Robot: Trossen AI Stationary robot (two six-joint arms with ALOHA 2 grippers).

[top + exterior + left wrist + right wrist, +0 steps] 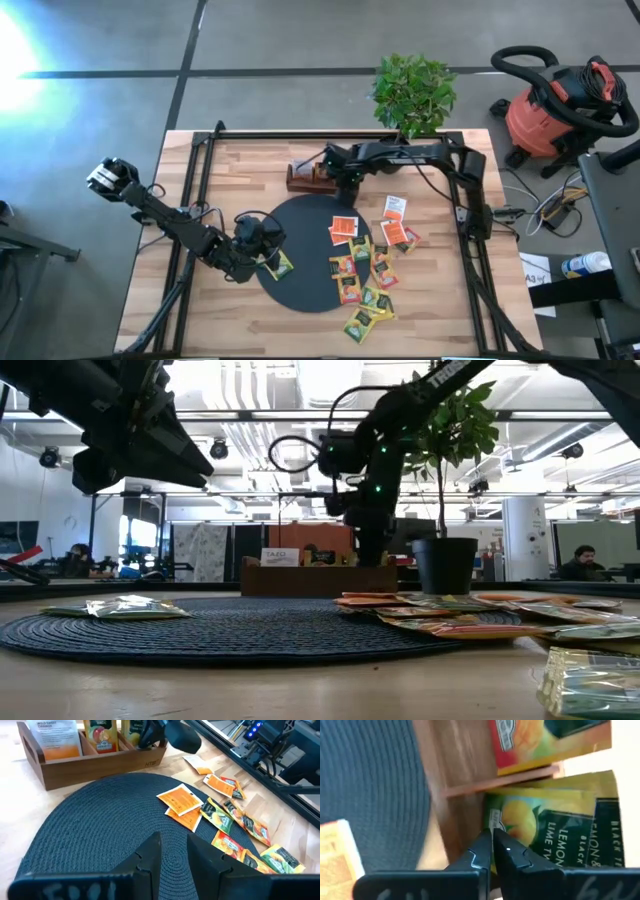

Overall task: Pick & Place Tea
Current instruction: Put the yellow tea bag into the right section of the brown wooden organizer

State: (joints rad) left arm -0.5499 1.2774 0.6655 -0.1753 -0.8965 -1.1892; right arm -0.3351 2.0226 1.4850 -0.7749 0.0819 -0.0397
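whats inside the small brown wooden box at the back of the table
The small brown wooden compartment box holds upright tea sachets: a white-and-orange one, a red-topped one, and yellow lemon-lime ones. The right end effector covers its far end.

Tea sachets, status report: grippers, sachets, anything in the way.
Right gripper shut at wooden box, beside a yellow sachet. Left gripper open, empty, over black mat. Loose sachets remain. Nothing blocking.

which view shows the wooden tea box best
The left wrist view: the wooden box shows its compartments with sachets standing inside. The high view shows it small under the right arm; the low view only its front wall; the right wrist view just a close-up divider.
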